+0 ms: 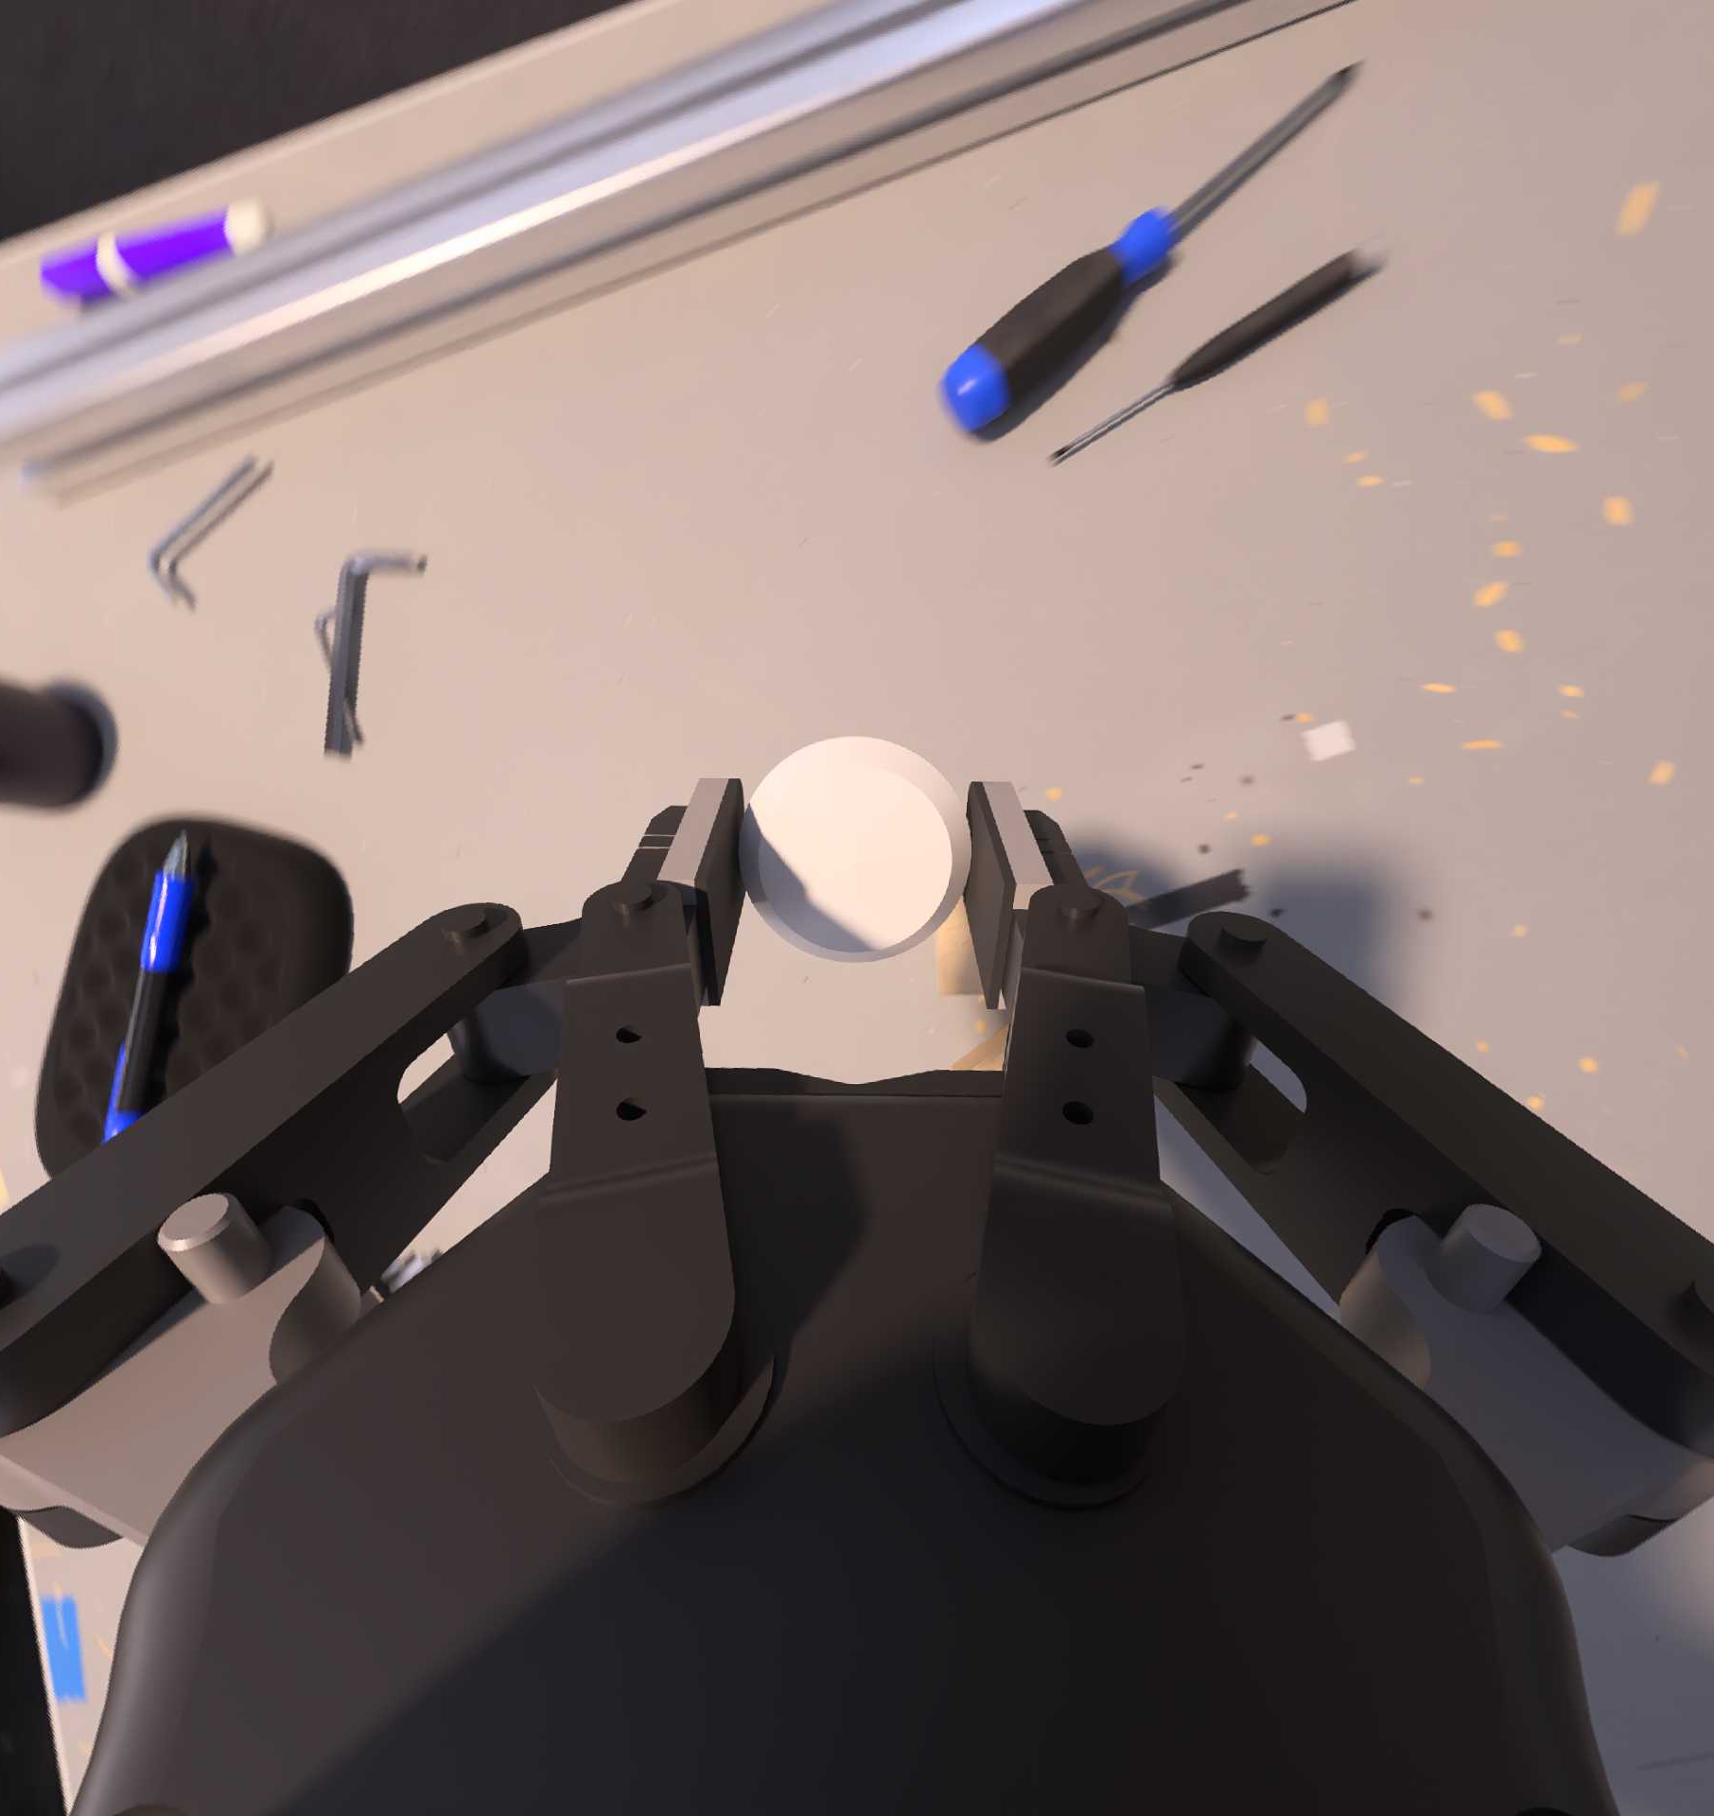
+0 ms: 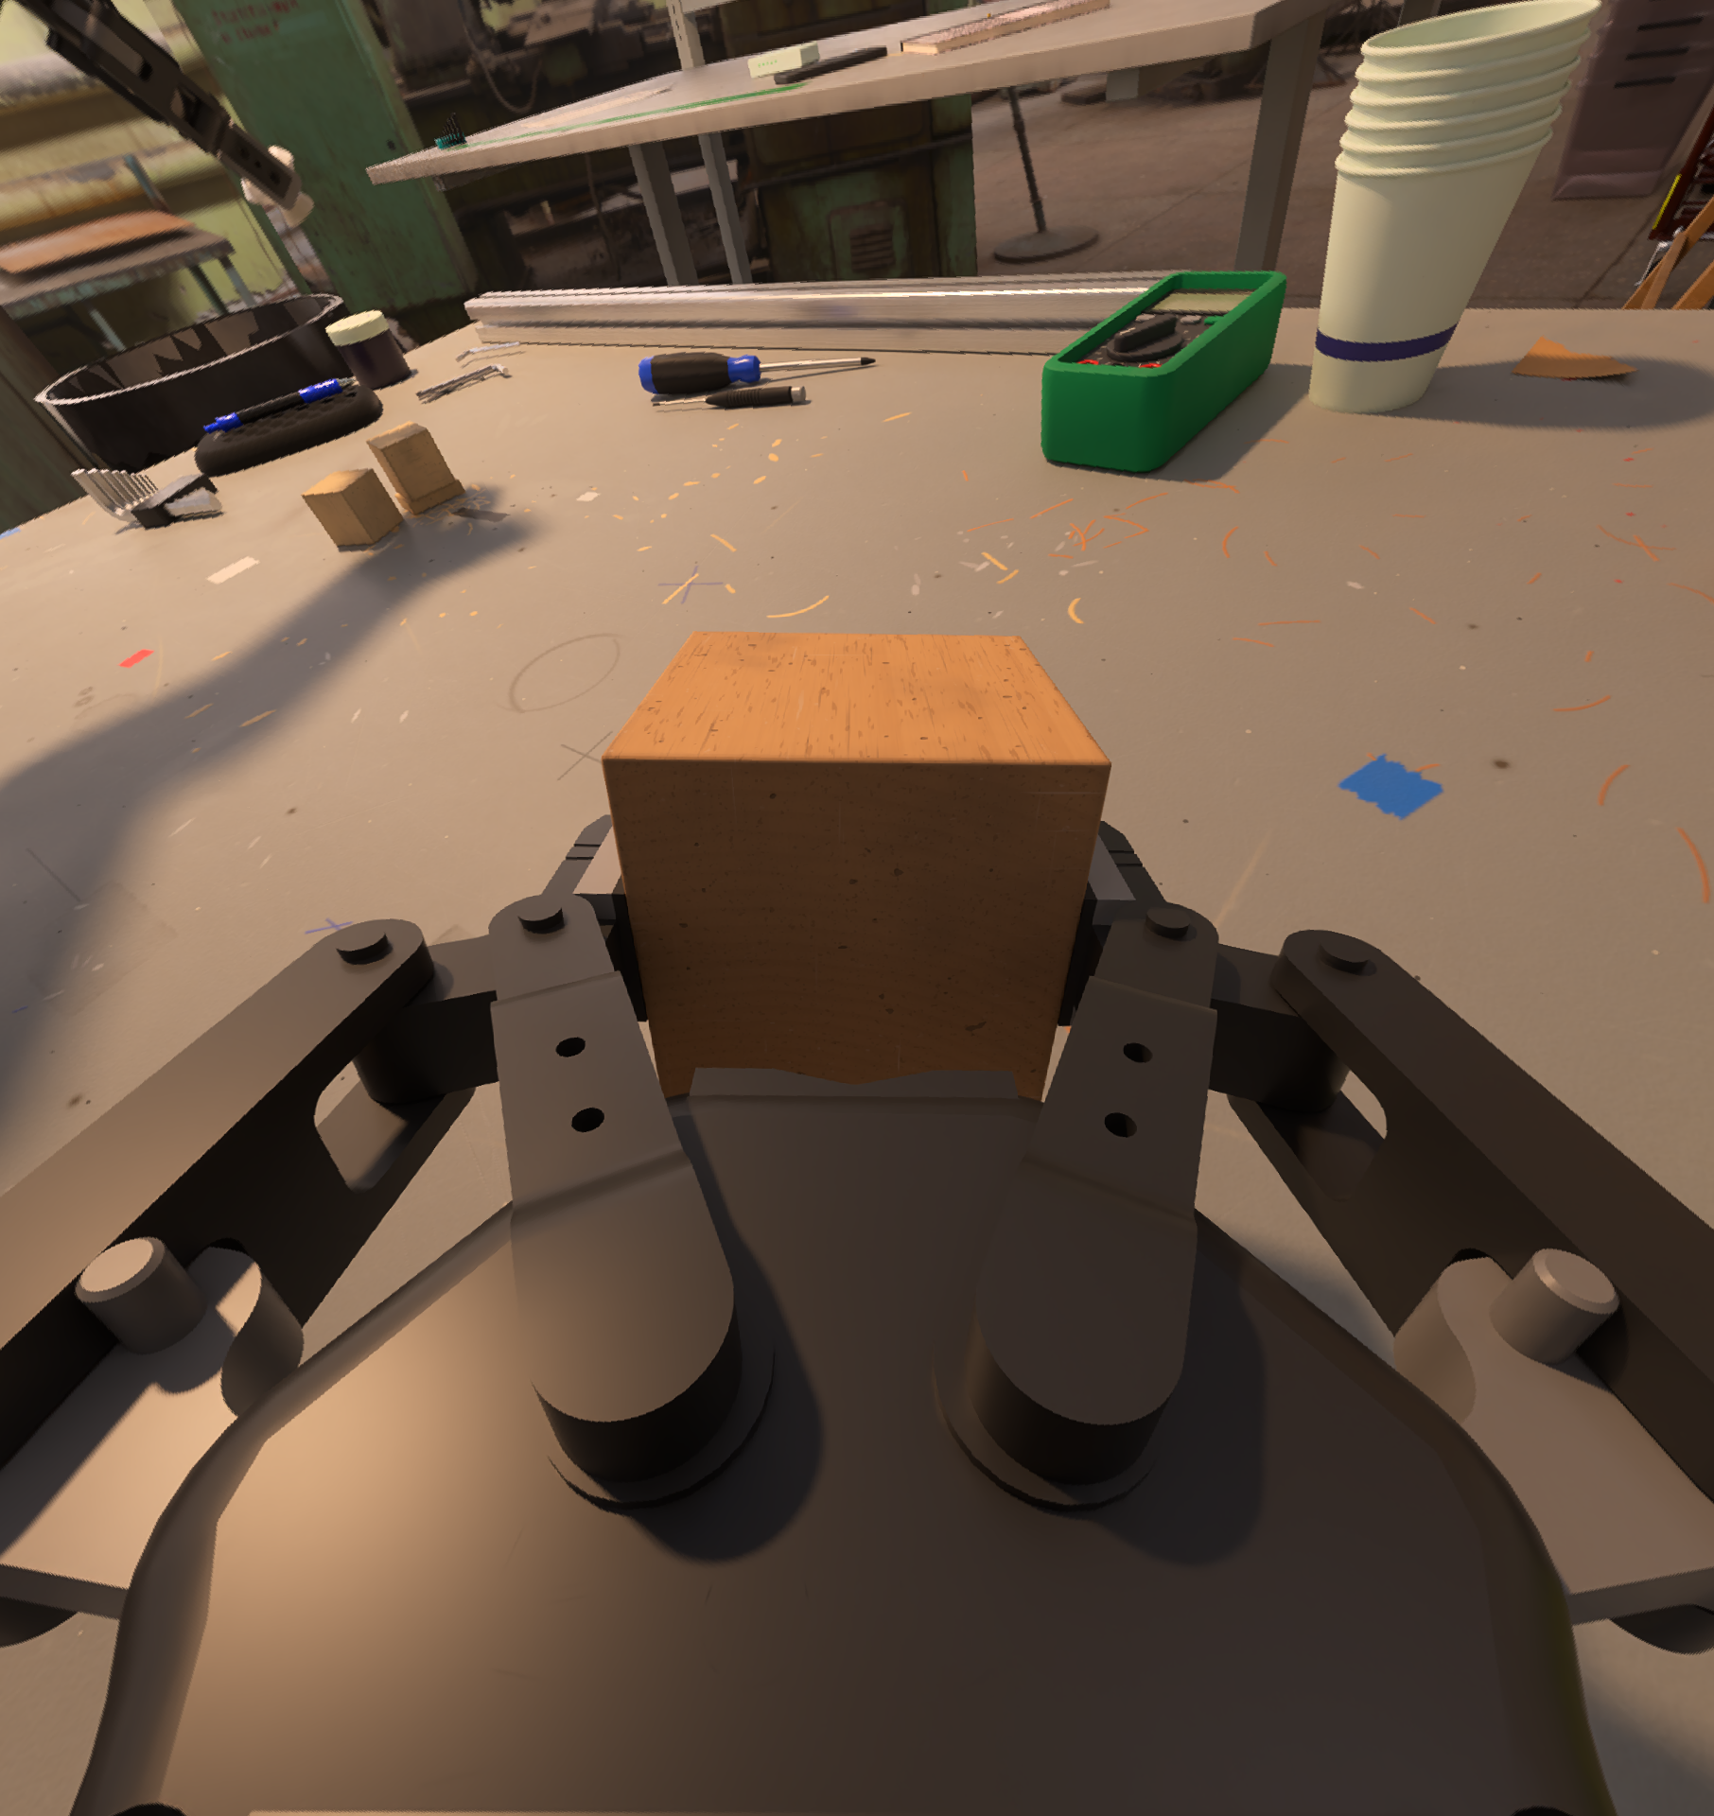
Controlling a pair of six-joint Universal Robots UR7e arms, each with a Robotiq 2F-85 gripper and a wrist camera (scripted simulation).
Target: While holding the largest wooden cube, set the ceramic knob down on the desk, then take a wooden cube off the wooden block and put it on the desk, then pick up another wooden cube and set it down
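Right gripper (image 2: 855, 884) clamped the largest wooden cube (image 2: 855, 865) above the desk (image 2: 1227, 688), left gripper (image 1: 853, 865) pinched the ceramic knob (image 1: 851, 850) aloft, nothing was placed, two small cubes (image 2: 381, 486) waited.

Left gripper (image 1: 853, 865) as I see it: matte dark-grey linkage arms on a rounded black housing, pale grey flat pads (image 1: 701, 835), two small holes per inner finger, round pivot pins, stubby grey cylinders at the outer joints. Right gripper (image 2: 853, 884): the same build, warmer brown-grey under the light.
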